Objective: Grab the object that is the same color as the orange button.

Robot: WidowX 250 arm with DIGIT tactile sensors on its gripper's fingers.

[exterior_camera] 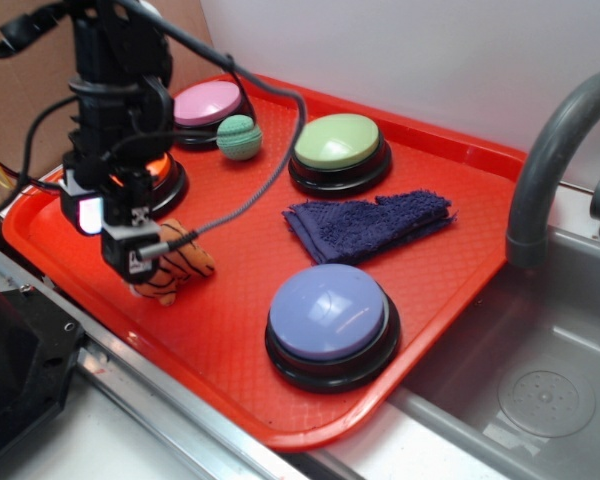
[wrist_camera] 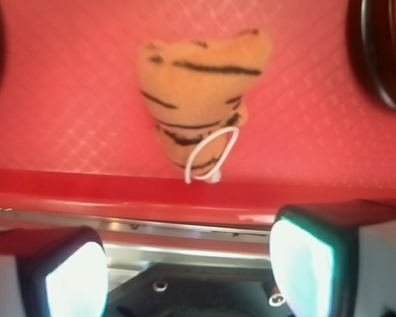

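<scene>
Now gripper (wrist_camera: 188, 264) spread wide, empty, hovers above tiger toy (wrist_camera: 197, 102) at 12 o'clock, fingers (wrist_camera: 72, 277) apart probably to straddle it.

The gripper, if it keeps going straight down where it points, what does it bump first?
Probably the tiger toy. The open gripper hangs right beside it at the red tray's near edge, though in the wrist view the fingers frame the rim more than the toy.
</scene>
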